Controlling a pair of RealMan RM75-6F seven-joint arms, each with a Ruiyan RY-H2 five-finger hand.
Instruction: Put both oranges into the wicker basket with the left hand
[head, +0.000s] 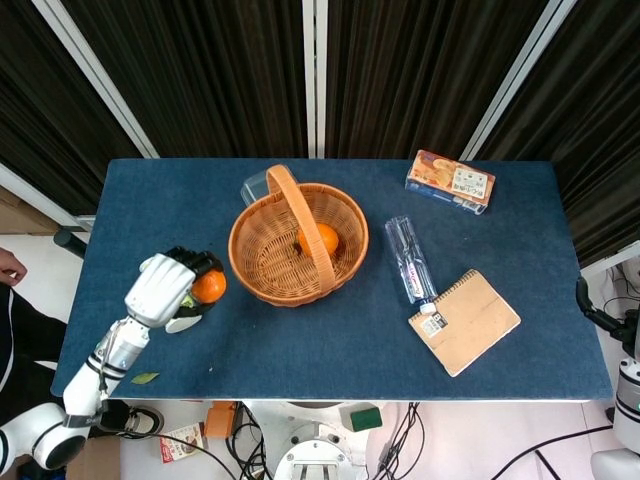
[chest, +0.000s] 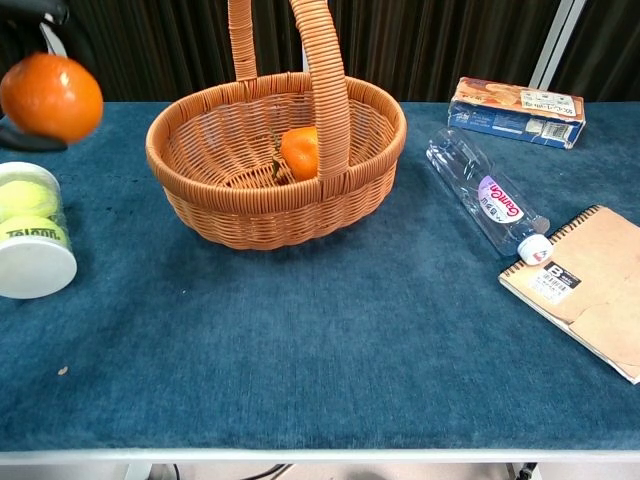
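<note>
My left hand (head: 165, 287) grips an orange (head: 208, 286) and holds it in the air, left of the wicker basket (head: 262, 262). In the chest view this orange (chest: 50, 96) hangs at the top left, with only dark fingers (chest: 50, 12) of the hand showing around it. A second orange (head: 321, 240) lies inside the basket, beside the handle (chest: 326, 90); the chest view shows this orange (chest: 298, 152) partly behind the handle. My right hand is at the right edge of the head view, not in the chest view.
A tube of tennis balls (chest: 28, 242) lies below the raised hand. A clear cup (head: 254, 187) sits behind the basket. A water bottle (head: 411, 262), a notebook (head: 466, 321) and a snack box (head: 450, 181) lie to the right.
</note>
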